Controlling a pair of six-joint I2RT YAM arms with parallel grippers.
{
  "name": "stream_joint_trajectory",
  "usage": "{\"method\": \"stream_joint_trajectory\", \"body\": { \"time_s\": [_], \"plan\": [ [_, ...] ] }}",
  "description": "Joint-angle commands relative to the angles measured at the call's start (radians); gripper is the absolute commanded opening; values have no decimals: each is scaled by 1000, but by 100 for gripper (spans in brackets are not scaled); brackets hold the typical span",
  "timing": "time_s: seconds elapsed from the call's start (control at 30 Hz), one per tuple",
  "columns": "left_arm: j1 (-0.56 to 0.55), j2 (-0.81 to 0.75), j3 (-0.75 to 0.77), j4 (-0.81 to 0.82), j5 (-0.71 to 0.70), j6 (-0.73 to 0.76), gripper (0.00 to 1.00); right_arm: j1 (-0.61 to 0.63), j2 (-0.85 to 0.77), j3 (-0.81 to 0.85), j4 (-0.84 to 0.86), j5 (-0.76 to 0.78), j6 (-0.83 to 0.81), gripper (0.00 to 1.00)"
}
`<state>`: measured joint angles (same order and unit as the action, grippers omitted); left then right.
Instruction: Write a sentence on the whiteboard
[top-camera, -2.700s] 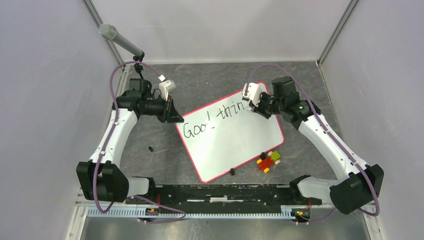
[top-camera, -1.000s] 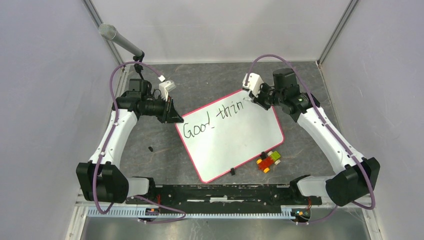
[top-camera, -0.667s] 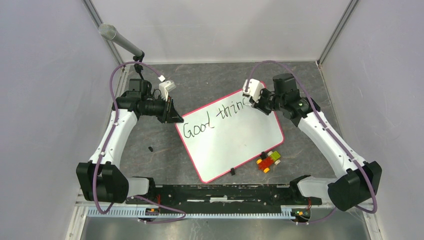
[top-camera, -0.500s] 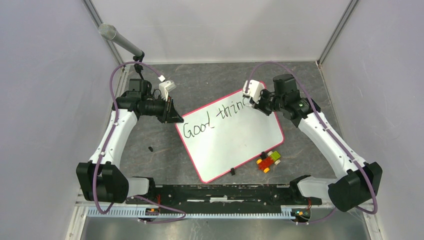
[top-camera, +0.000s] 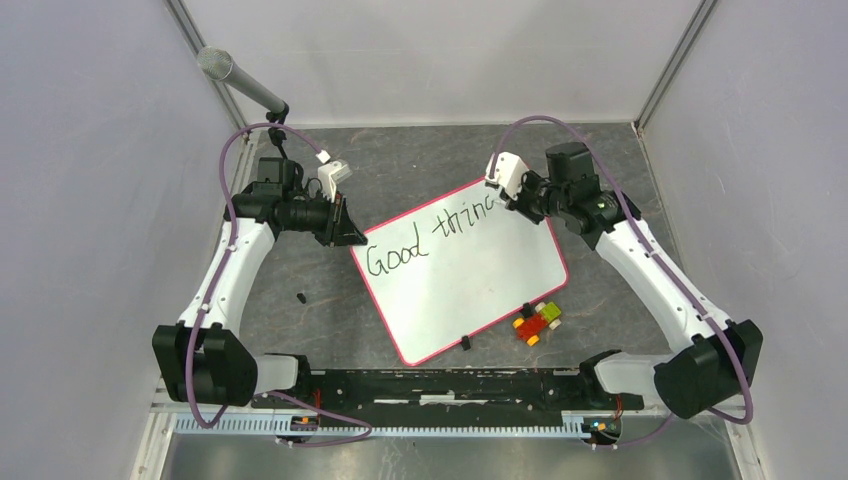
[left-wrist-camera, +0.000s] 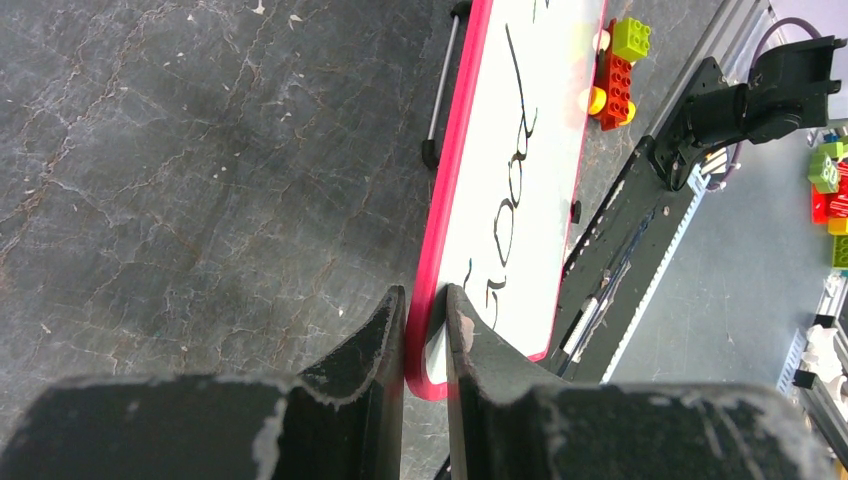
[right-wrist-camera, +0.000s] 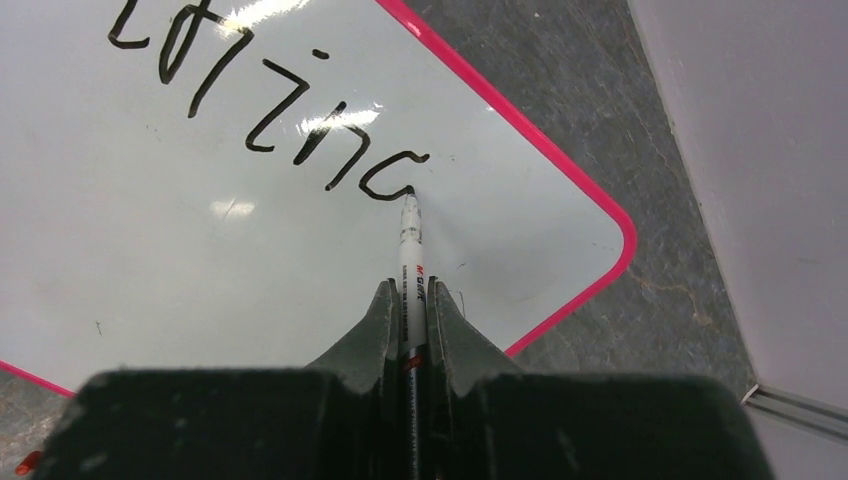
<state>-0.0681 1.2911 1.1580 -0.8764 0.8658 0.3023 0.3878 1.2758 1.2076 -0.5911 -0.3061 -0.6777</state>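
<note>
Grey counter (top-camera: 420, 160) carrying the whiteboard (top-camera: 470, 290), which stands propped at a slant at centre, turned so that its long axis runs from near-left to far-right. The sentence (top-camera: 392, 257) follows the far long edge and reads "Good thin" plus an unfinished letter. The left tool (left-wrist-camera: 425, 297) is clenched on the red rim at the board's left corner. The right tool (right-wrist-camera: 408, 295), the nearer one to the writing, grips a marker (right-wrist-camera: 410, 232) that points away from the arm, its tip meeting the end of the last stroke. From that tip only a short stretch of white remains before the far-right corner; the large blank area lies to the near side, below the written line. Toy bricks (top-camera: 538, 322) sit just beside the board's near-right edge. Most of the marker barrel is hidden between the fingers, the top view hides the tip behind the wrist, and the left wrist view shows the lettering foreshortened.
</note>
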Motion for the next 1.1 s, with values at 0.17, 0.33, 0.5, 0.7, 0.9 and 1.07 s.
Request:
{"method": "stream_joint_trajectory", "body": {
  "time_s": [0.17, 0.33, 0.5, 0.7, 0.9, 1.07],
  "plan": [
    [-6, 4, -6, 20, -49, 30, 2, -4, 36, 83, 47, 10, 12, 0],
    [-6, 7, -9, 20, -50, 30, 2, -4, 37, 86, 39, 11, 7, 0],
    [-6, 4, -9, 20, -49, 32, 2, -4, 18, 50, 26, 20, -6, 0],
    [-6, 6, -11, 20, -47, 34, 2, -4, -32, -37, 23, 8, 3, 0],
    [-7, -1, -13, 20, -44, 32, 3, -4, -75, -105, 10, -3, 10, 0],
    [-7, -2, -21, 20, -44, 36, 2, -3, -101, -140, -1, -25, 25, 0]
  ]
}}
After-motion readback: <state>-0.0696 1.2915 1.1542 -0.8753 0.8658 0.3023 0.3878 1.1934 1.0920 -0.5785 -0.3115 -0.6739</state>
